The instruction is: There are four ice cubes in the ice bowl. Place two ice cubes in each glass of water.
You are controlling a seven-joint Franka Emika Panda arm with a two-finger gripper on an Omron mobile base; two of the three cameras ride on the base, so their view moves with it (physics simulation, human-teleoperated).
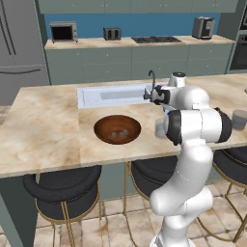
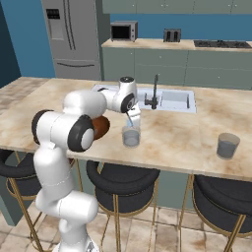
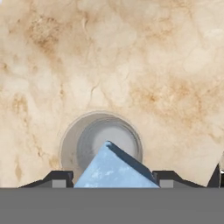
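My gripper [image 3: 111, 179] is shut on a pale blue ice cube [image 3: 116, 168] and hangs straight above a clear glass of water [image 3: 72, 142] on the marble counter. From the right base view the gripper [image 2: 130, 121] points down just over that glass [image 2: 131, 138]. The other glass [image 2: 228, 145] stands apart to the right, near the counter's front edge. To the left sits the reddish-brown ice bowl [image 1: 103, 126], with more ice cubes [image 1: 118, 134] lying in its dark inside. In the left base view my arm covers part of the near glass [image 1: 159, 129].
A sink [image 1: 113, 95] with a dark faucet [image 1: 152, 81] lies behind the bowl and glasses. Black stools [image 1: 65, 185] stand under the counter's front edge. The far glass [image 1: 239, 119] is at the right edge of the left base view.
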